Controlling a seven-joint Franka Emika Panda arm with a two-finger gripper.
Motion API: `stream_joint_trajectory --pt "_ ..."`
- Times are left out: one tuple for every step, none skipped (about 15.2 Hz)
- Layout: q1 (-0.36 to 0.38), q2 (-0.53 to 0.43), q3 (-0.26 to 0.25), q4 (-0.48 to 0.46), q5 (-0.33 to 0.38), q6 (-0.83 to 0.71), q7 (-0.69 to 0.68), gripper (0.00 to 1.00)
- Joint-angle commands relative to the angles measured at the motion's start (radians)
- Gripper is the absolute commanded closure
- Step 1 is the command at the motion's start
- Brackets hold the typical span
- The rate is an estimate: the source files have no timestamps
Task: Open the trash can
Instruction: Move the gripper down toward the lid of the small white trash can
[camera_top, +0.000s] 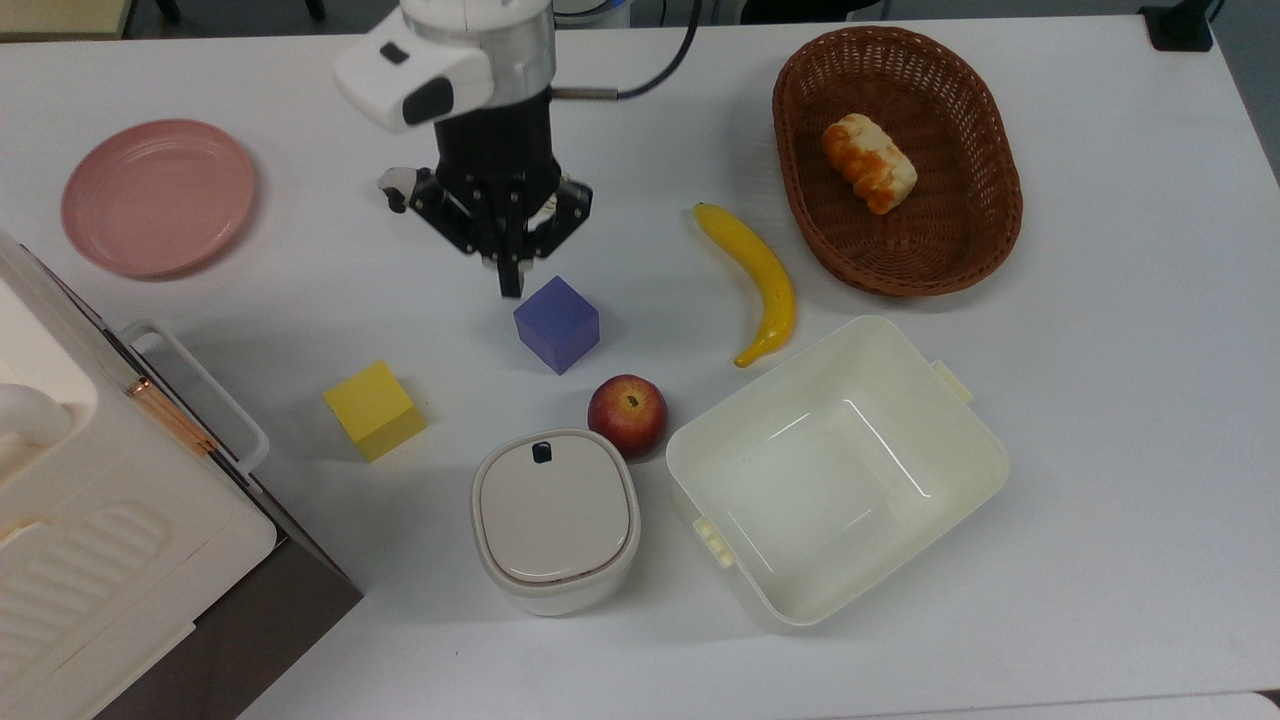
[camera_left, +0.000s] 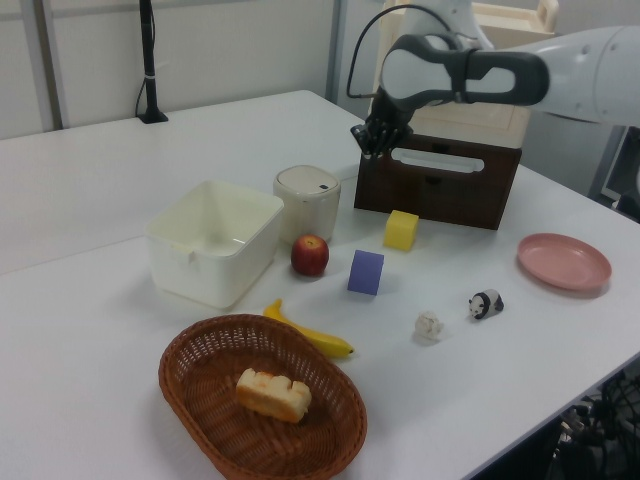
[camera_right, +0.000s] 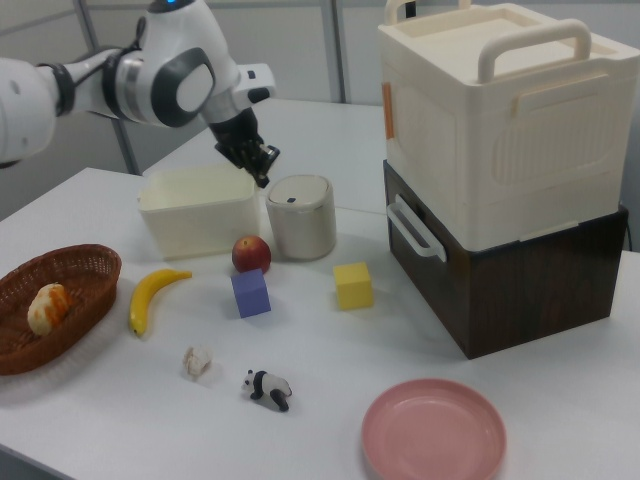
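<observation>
In the top view, the gripper (camera_top: 510, 285) hangs just above the purple cube (camera_top: 557, 323), fingers clenched together and grasping nothing. The trash can (camera_top: 555, 520) sits lid-down-shut beside the white tub, its dark button (camera_top: 541, 452) facing the apple (camera_top: 627, 415). A descent off-line could knock that apple.

In the left view, the gripper (camera_left: 372, 148) is high and to the right of the bin (camera_left: 307, 201); overshooting may push it sideways.

In the right view, the gripper (camera_right: 262, 176) hovers near the tub (camera_right: 198, 208); pressing the lid instead of the button would leave it closed.
</observation>
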Motion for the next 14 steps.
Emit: stream_joint_trajectory --pt "-0.007 0.094 -0.004 0.084 -0.001 0.104 0.021 1.0" --pt "-0.01 0.106 -0.005 0.092 -0.001 0.13 0.021 1.0" --pt "-0.014 0.116 -0.005 0.097 -0.003 0.144 0.02 1.0" --pt "-0.014 0.126 -0.007 0.098 -0.003 0.17 0.015 1.0" --pt "-0.014 0.137 -0.005 0.098 -0.006 0.186 0.015 1.0" --pt "-0.013 0.142 -0.005 0.098 -0.018 0.2 0.015 1.0" --pt "-0.011 0.161 -0.005 0.103 -0.035 0.21 0.015 1.0" --pt "-0.01 0.178 -0.005 0.124 -0.044 0.215 0.015 1.0" --pt "-0.01 0.195 -0.005 0.14 -0.046 0.215 0.015 1.0" --pt "-0.008 0.201 -0.004 0.143 -0.047 0.215 0.014 1.0" --pt "-0.007 0.202 -0.004 0.141 -0.046 0.215 0.014 1.0" --pt "-0.007 0.202 -0.002 0.141 -0.044 0.215 0.014 1.0" --pt "-0.007 0.203 -0.002 0.141 -0.044 0.215 0.014 1.0" --pt "-0.005 0.206 -0.002 0.141 -0.044 0.215 0.014 1.0"
